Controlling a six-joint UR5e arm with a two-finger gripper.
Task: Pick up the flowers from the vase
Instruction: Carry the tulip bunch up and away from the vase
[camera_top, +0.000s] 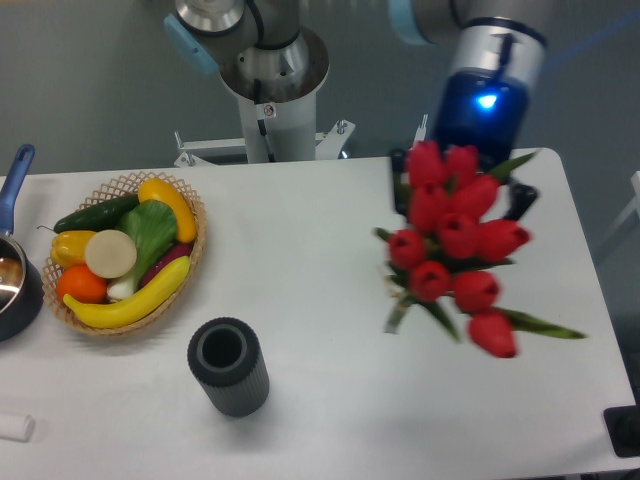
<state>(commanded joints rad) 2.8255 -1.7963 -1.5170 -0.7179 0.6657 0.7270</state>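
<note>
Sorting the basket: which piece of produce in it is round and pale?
The cream disc-shaped piece at the wicker basket's centre; its neighbours are green, yellow or orange.

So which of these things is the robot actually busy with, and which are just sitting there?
Part of the job:
flowers, up under the gripper
vase, now empty

Just lying about:
wicker basket of fruit and vegetables
pot with blue handle

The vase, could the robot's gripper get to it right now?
Probably not yet. The gripper is mostly hidden behind the flowers and seems busy with them. The vase itself stands upright in the open, its mouth empty, with nothing blocking it.
</note>
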